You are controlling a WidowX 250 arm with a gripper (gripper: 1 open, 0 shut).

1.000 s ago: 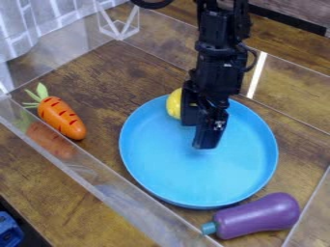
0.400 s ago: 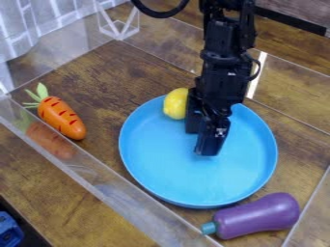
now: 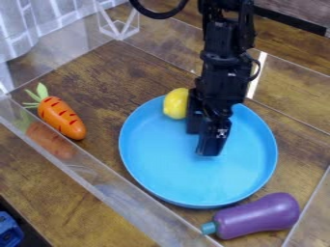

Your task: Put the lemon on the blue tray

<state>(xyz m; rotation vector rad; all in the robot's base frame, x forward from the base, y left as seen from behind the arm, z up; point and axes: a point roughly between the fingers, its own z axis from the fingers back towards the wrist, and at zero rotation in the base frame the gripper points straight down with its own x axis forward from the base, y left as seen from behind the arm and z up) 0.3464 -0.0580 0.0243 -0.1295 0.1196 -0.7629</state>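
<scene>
Your gripper (image 3: 206, 132) hangs with jaws spread and empty over the blue tray (image 3: 168, 183), the lemon (image 3: 176, 103) just left of it at the tray's far rim

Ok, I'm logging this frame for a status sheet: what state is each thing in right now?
lemon: at the blue tray's far-left rim, beside the gripper, not held; whether it rests on the rim is unclear.
blue tray: flat on the table, its middle bare.
gripper: pointing down over the tray, jaws open, holding nothing.
carrot: lying on the table, left of the tray.
eggplant: lying beside the tray's near-right rim.
</scene>
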